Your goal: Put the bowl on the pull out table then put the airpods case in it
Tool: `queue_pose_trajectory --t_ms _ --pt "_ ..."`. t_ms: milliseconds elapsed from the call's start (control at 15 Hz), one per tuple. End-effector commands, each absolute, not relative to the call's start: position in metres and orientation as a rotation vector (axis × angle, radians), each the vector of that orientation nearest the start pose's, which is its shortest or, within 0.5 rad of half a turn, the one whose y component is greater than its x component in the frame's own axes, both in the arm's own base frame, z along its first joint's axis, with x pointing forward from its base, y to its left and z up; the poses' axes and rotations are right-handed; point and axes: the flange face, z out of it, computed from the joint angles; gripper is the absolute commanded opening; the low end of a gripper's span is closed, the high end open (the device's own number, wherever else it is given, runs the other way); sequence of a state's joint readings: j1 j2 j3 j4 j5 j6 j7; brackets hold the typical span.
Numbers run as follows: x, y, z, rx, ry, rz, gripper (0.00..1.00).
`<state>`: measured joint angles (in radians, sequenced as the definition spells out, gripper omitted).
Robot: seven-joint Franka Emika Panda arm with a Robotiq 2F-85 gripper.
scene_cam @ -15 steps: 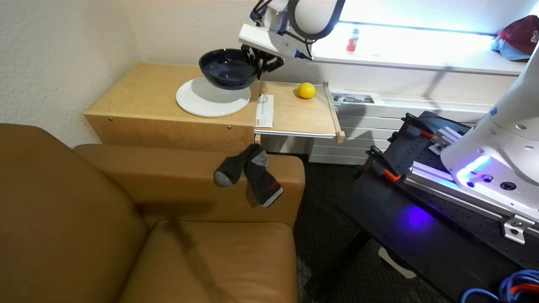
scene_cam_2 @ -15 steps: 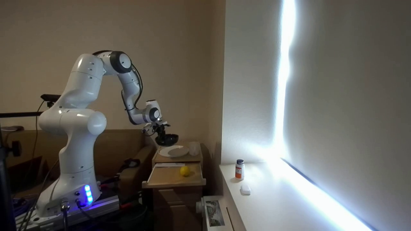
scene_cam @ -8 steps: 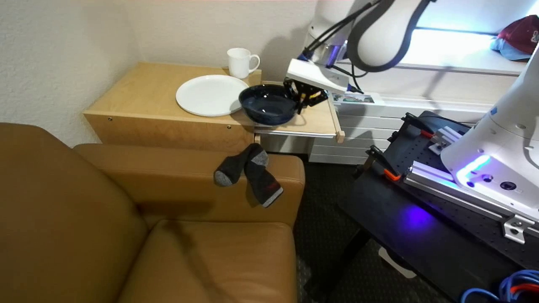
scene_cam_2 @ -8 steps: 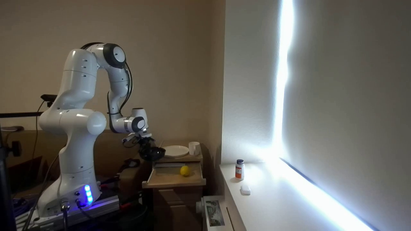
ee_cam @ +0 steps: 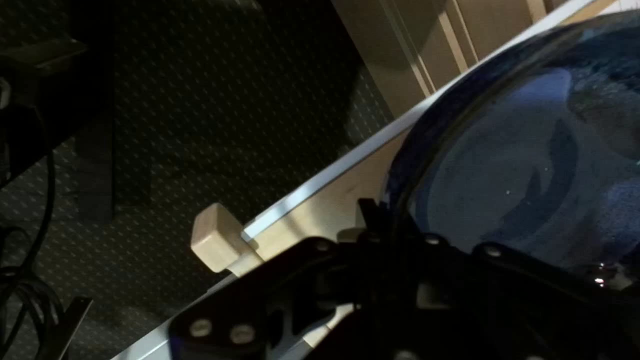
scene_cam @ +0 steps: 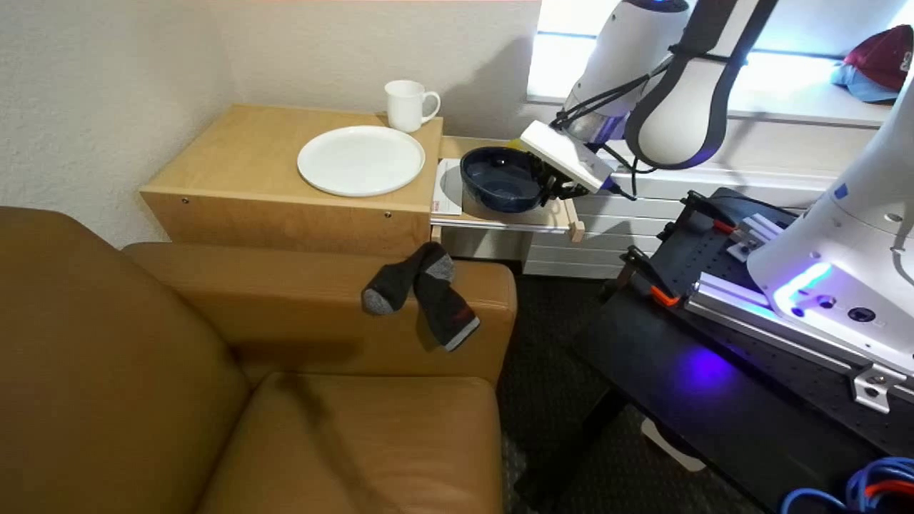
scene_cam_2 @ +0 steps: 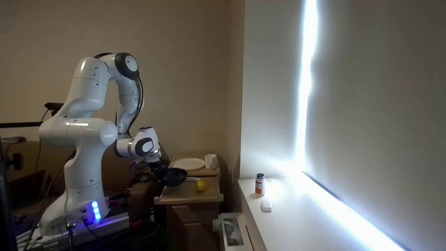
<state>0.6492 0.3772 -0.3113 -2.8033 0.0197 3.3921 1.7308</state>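
Note:
The dark blue bowl (scene_cam: 502,191) is over the pull out table (scene_cam: 458,148), near its front corner in an exterior view. My gripper (scene_cam: 547,187) is shut on the bowl's rim. In an exterior view the bowl (scene_cam_2: 176,177) looks tilted and low over the left side of the pull out table (scene_cam_2: 190,196); I cannot tell whether it touches. In the wrist view the fingers (ee_cam: 369,216) straddle the rim of the bowl (ee_cam: 500,175). The small white airpods case (scene_cam_2: 266,206) lies on the windowsill, well away from the gripper; it does not show in the view from the sofa side.
A yellow ball (scene_cam_2: 200,186) sits on the pull out table, close to the bowl. White paper (scene_cam: 448,189) lies beside the bowl. A white plate (scene_cam: 360,160) and white mug (scene_cam: 405,106) stand on the cabinet top. A bottle (scene_cam_2: 260,184) stands near the airpods case.
The gripper has carried the bowl from above the white plate to over the pull out table, and lower. The mug, hidden a second ago in an exterior view, now shows.

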Motion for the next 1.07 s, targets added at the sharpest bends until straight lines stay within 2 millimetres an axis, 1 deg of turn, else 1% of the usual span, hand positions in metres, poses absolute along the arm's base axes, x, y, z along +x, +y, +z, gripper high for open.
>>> queue_pose_trajectory --t_ms 0,200,267,333,400,467,600,667,800,1000 --pt "0.356 0.11 0.125 -2.21 1.955 -0.408 0.02" --pt "0.349 0.128 0.117 -2.125 2.01 -0.363 0.02" --pt "0.352 0.136 0.128 -2.117 2.022 -0.341 0.02" --pt "0.35 0.14 0.126 -2.106 2.036 -0.328 0.02" --pt "0.344 0.138 0.127 -2.097 2.059 -0.333 0.02" --pt "0.343 0.139 0.125 -2.072 2.085 -0.328 0.02" --pt "0.338 0.133 0.114 -2.053 2.137 -0.329 0.02" --pt "0.332 0.132 0.108 -2.055 2.154 -0.318 0.02" --pt "0.338 0.132 0.1 -2.078 2.161 -0.314 0.02" --pt "0.35 0.129 0.095 -2.116 2.148 -0.318 0.02"
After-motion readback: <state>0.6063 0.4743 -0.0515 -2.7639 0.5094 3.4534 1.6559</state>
